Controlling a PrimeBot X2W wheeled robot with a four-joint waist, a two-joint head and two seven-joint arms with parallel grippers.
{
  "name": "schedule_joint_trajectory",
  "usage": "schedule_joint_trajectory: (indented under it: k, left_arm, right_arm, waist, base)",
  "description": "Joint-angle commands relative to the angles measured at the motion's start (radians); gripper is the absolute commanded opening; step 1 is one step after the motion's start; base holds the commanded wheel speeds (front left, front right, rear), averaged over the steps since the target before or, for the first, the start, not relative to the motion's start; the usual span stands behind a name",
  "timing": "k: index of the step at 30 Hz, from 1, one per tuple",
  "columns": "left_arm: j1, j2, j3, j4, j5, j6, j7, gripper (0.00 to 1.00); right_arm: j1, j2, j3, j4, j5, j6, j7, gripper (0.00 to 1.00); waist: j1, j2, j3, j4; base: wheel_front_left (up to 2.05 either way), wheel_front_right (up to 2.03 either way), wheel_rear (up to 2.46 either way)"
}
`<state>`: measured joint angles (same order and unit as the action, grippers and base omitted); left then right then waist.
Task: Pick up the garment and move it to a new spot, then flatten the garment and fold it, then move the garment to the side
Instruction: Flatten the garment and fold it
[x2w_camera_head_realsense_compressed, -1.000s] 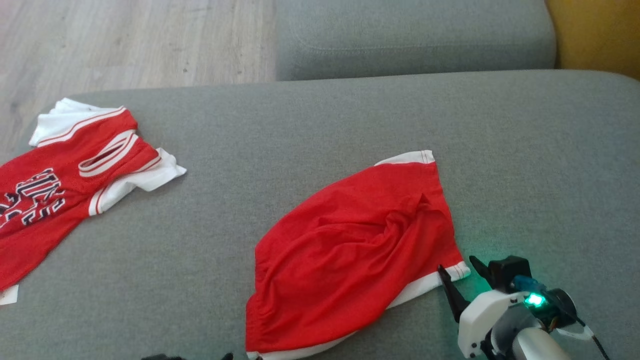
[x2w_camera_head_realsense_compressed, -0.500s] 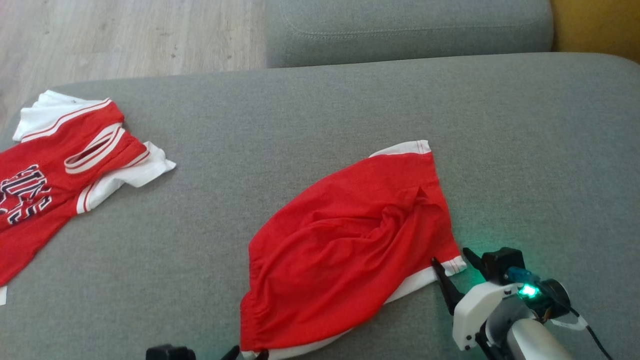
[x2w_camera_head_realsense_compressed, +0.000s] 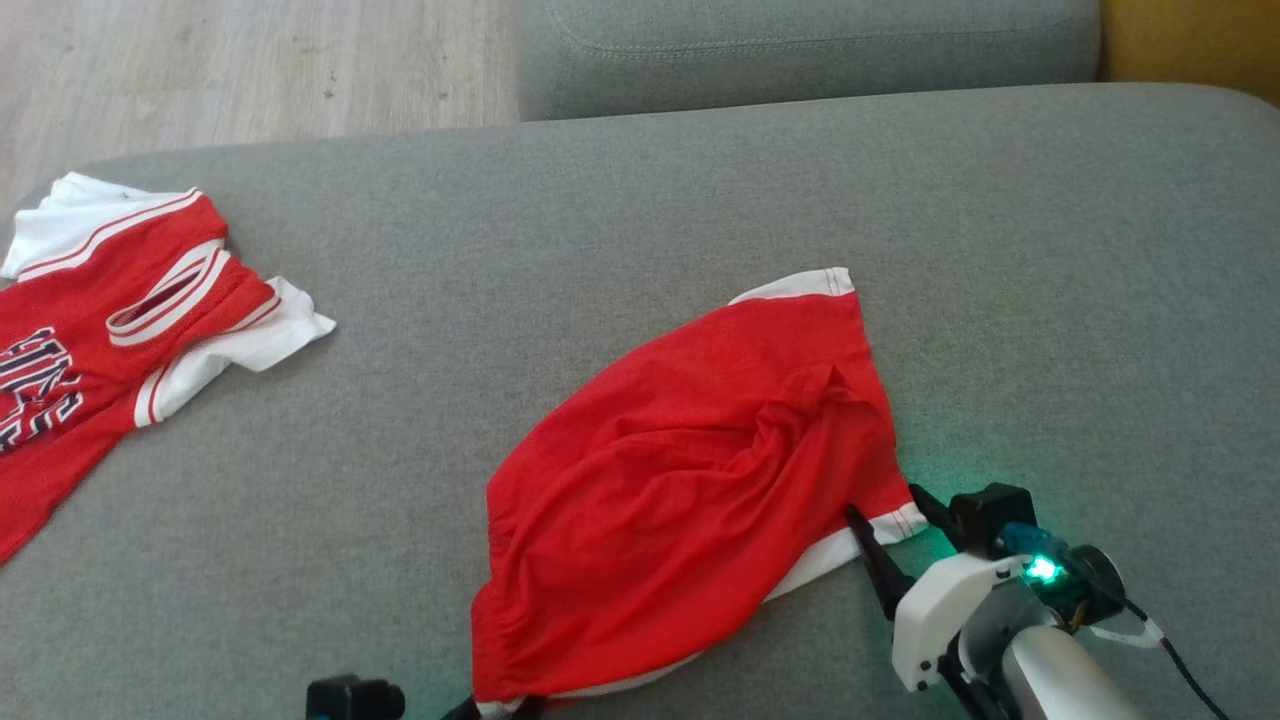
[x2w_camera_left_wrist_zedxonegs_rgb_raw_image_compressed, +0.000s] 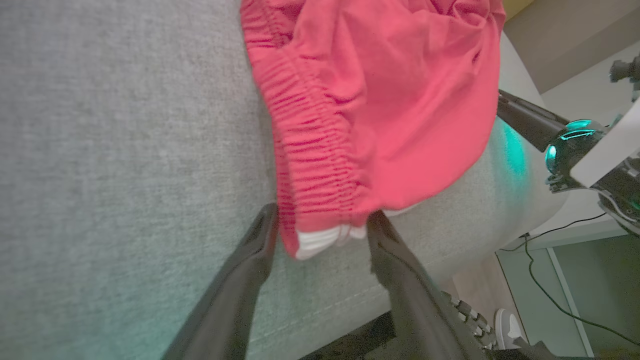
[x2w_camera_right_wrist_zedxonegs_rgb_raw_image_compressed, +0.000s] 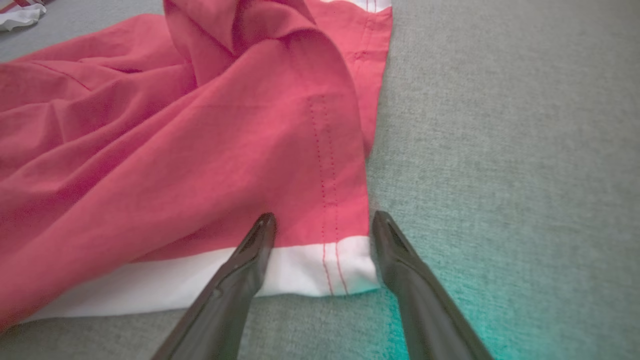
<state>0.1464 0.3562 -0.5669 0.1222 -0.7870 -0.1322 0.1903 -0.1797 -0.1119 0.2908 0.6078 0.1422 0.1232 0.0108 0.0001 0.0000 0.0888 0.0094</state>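
Observation:
The garment (x2w_camera_head_realsense_compressed: 680, 470) is a pair of red shorts with white trim, lying crumpled on the grey sofa cushion (x2w_camera_head_realsense_compressed: 600, 200). My right gripper (x2w_camera_head_realsense_compressed: 883, 500) stands open at its near right hem corner. In the right wrist view the two fingers of the right gripper (x2w_camera_right_wrist_zedxonegs_rgb_raw_image_compressed: 324, 217) straddle the white hem of the garment (x2w_camera_right_wrist_zedxonegs_rgb_raw_image_compressed: 175, 150). My left gripper (x2w_camera_head_realsense_compressed: 495, 708) peeks in at the bottom edge by the waistband corner. In the left wrist view the left gripper (x2w_camera_left_wrist_zedxonegs_rgb_raw_image_compressed: 322, 220) is open, with the gathered waistband end of the garment (x2w_camera_left_wrist_zedxonegs_rgb_raw_image_compressed: 390, 100) between its fingers.
A red and white jersey (x2w_camera_head_realsense_compressed: 90, 330) lies at the cushion's left end. Behind are a grey back cushion (x2w_camera_head_realsense_compressed: 800, 50), wooden floor (x2w_camera_head_realsense_compressed: 250, 70) and a yellow surface (x2w_camera_head_realsense_compressed: 1190, 40). The left wrist view shows the right arm's green light (x2w_camera_left_wrist_zedxonegs_rgb_raw_image_compressed: 575, 145) past the cushion's near edge.
The head camera has shifted, sliding the whole scene up and left. My left gripper has come further into view at the waistband corner. My right gripper stays at the hem corner.

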Motion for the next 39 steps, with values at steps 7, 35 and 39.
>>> schedule_joint_trajectory:
  k: [7,35,39]
  left_arm:
    - [-0.081,0.03,-0.016,-0.025,-0.038,0.002,-0.04,0.0]
    - [-0.282,0.264,0.181,-0.936,-0.514,0.021,-0.023,0.0]
    - [-0.542,0.258,0.22,-0.823,-0.524,0.071,0.061,0.0]
  right_arm:
    - [-0.036,-0.013,0.068,-0.013,0.068,0.008,0.034,0.0]
    - [0.068,0.0,-0.4,-1.23,0.796,0.008,0.564,0.0]
    - [-0.182,0.049,-0.424,-1.139,0.744,0.008,0.673,0.0]
  waist:
    - [-0.0001,0.0,0.003,-0.002]
    - [-0.0001,0.0,0.012,-0.08]
    - [-0.0001,0.0,0.121,-0.087]
  base:
    - [0.0,0.0,0.0]
    - [0.0,0.0,0.0]
    - [0.0,0.0,0.0]
